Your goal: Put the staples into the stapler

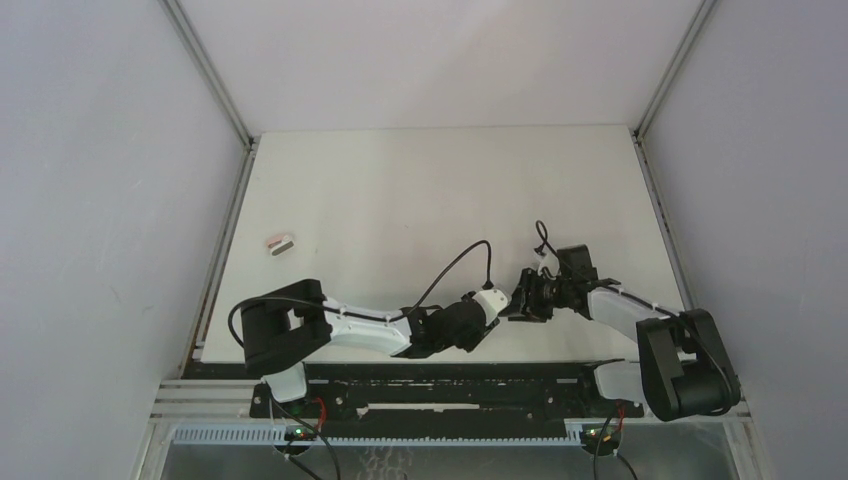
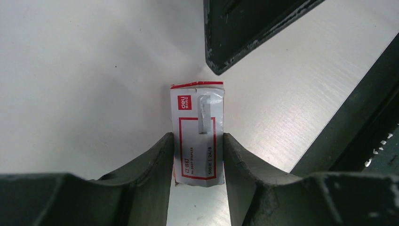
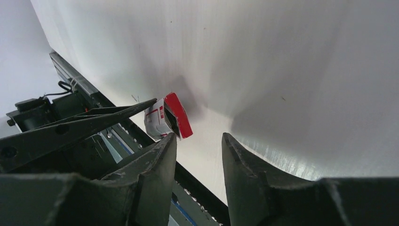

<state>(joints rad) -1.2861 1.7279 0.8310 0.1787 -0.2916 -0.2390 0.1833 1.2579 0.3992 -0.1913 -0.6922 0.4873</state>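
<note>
My left gripper [image 2: 197, 139] is shut on a white cardboard sleeve with a red label [image 2: 197, 136] and holds it by its long sides, low over the table. A silvery-grey strip shows on the sleeve's top. My right gripper [image 3: 198, 136] is open and empty, facing the sleeve's red-edged end [image 3: 169, 117] at a small gap. One of its fingers [image 2: 244, 28] shows in the left wrist view just beyond the sleeve. In the top view both grippers [image 1: 505, 305] [image 1: 527, 297] meet near the front centre. A small slim object, likely the stapler [image 1: 279, 242], lies far left.
The table's front edge and dark rail [image 3: 197, 188] run just below the grippers. The left side rail [image 1: 225, 240] is near the small object. Cables [image 1: 470, 255] loop above both wrists.
</note>
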